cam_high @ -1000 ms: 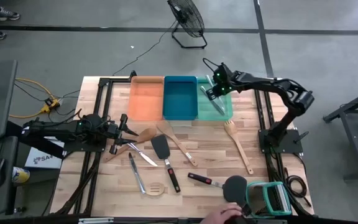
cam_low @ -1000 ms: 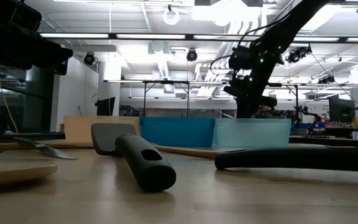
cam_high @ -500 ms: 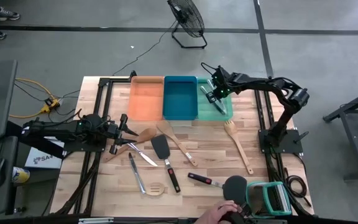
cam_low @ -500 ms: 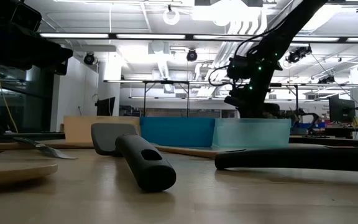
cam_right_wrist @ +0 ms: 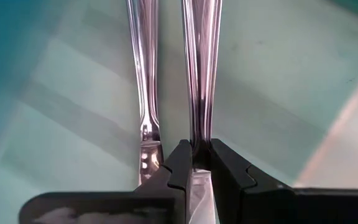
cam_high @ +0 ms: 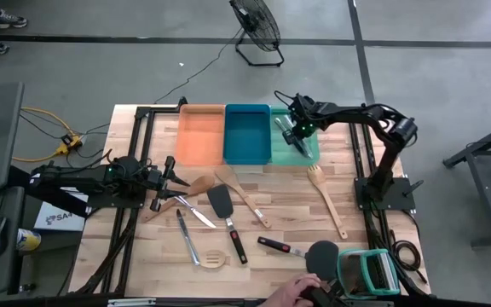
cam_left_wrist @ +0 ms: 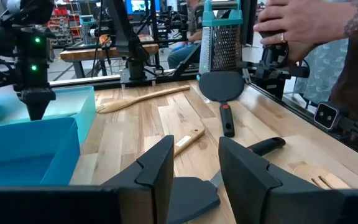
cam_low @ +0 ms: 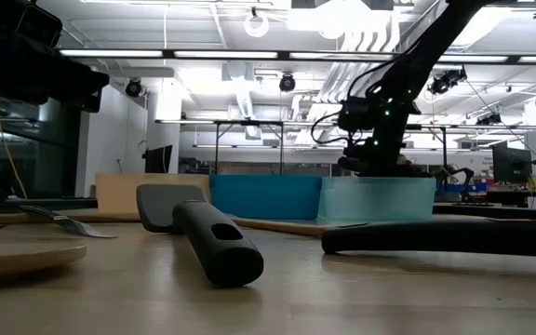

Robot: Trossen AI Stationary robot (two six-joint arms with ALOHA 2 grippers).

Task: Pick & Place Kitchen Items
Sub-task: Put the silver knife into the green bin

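Observation:
My right gripper (cam_high: 294, 130) reaches down into the teal tray (cam_high: 308, 153) at the far right, shut on a slim silver piece of cutlery (cam_right_wrist: 199, 74). A second silver piece (cam_right_wrist: 143, 81) lies in the tray beside it. In the low view the right gripper (cam_low: 370, 167) stands just behind the tray's wall. My left gripper (cam_high: 170, 175) waits level at the table's left, open, nothing between its fingers. Loose on the table lie a wooden spoon (cam_high: 196, 185), a black spatula (cam_high: 224, 209), a wooden slotted spatula (cam_high: 326, 198) and silver knives (cam_high: 186, 232). My right gripper pinches the silver cutlery's slim shaft (cam_right_wrist: 199, 134) between its two fingers. The fingers come steeply from above, slanting, and the piece runs on past their ends, parallel to the second piece. Whether its far end rests on the tray's floor, I cannot tell.
A blue tray (cam_high: 247, 134) and an orange tray (cam_high: 201, 134) stand left of the teal one. At the near right edge a person's hand (cam_high: 301, 292) is beside a round black spatula (cam_high: 320, 254) and a green-framed grater (cam_high: 369, 273).
My right gripper has sunk into the teal tray with the silver piece and has tipped steeper, staying shut. The left arm has kept still. The person's hand at the near edge has shifted a little.

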